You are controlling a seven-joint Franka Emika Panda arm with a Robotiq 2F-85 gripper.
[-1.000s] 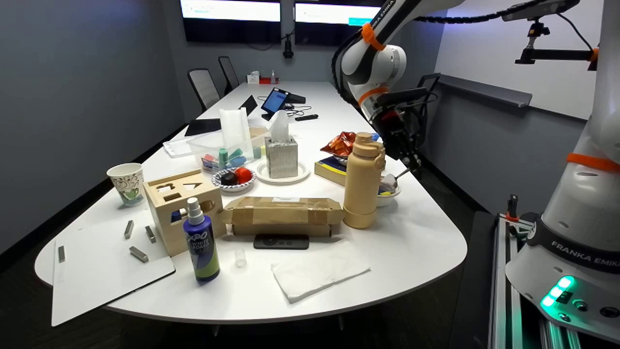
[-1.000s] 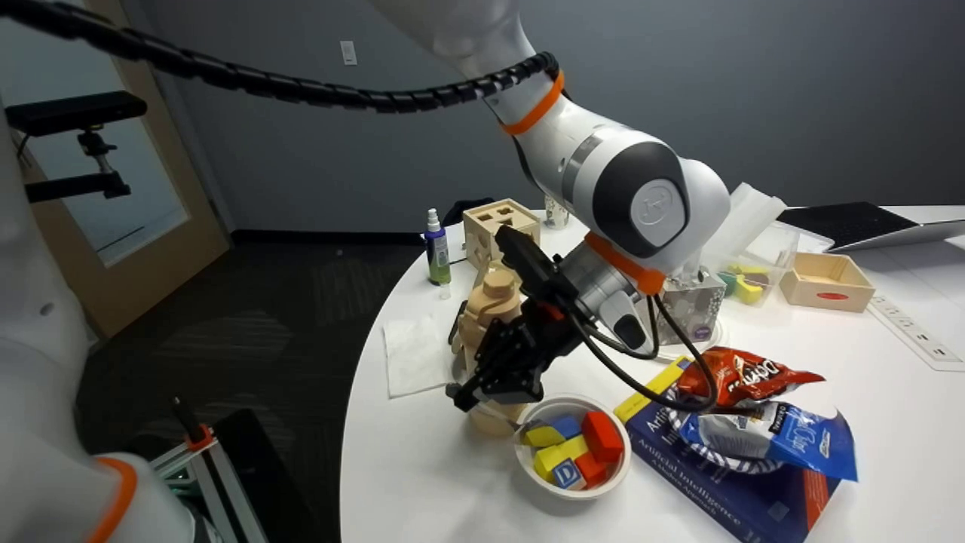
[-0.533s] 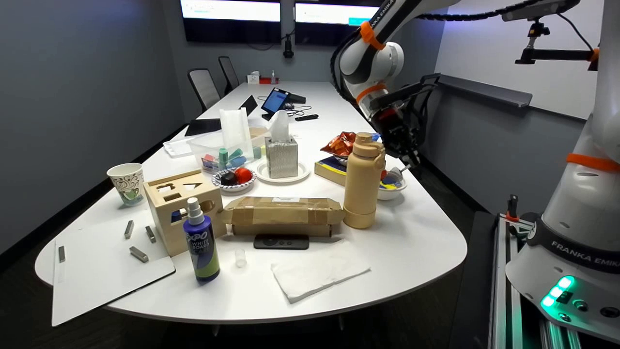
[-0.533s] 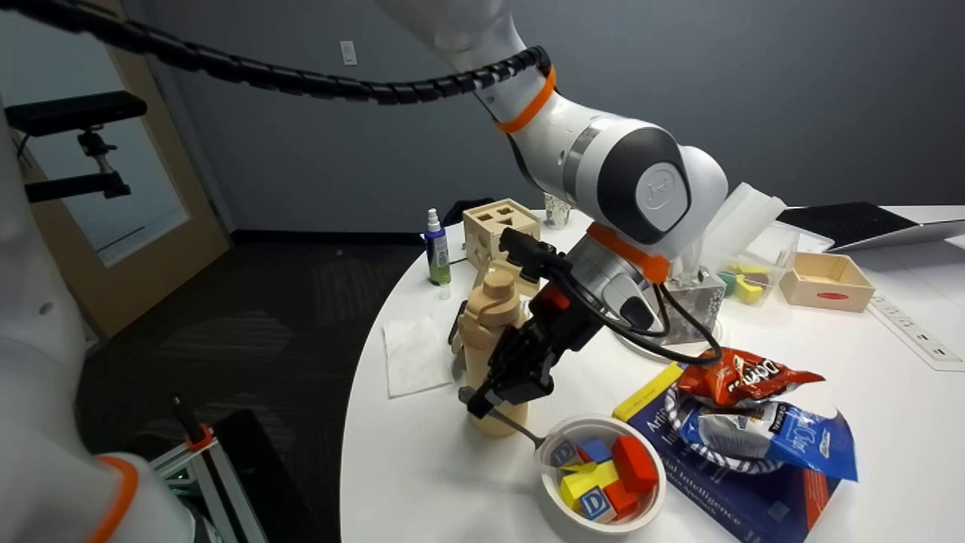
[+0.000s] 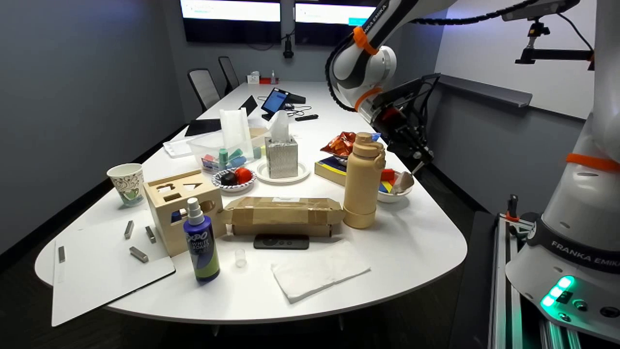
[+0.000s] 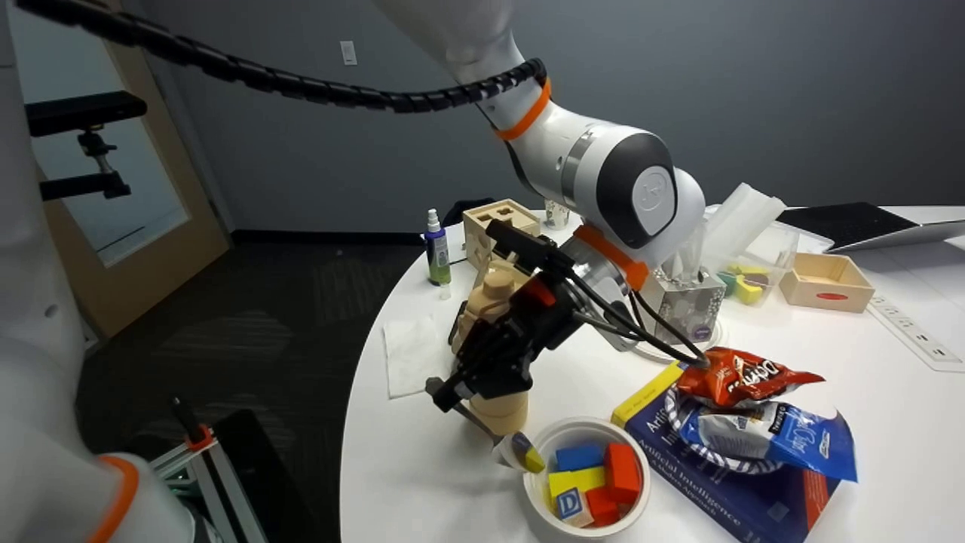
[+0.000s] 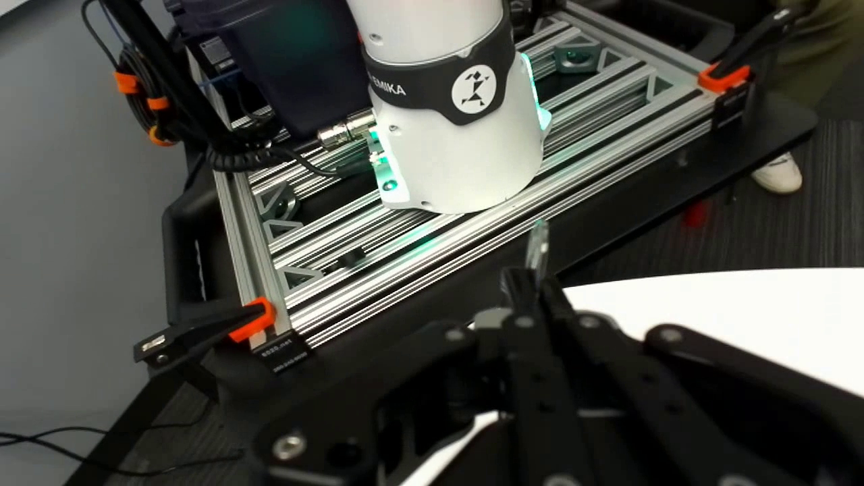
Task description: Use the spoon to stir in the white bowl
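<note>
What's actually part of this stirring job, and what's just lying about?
Part of the job:
the spoon
the claw gripping its handle
the white bowl
the colored blocks inside it

Just lying about:
tan bottle
tissue box
spray bottle
paper cup
blue book
snack bags
black remote

In an exterior view: along table (image 5: 411, 261) | in an exterior view: nearer shared white bowl (image 6: 582, 430) | wrist view: facing robot base (image 7: 466, 158)
</note>
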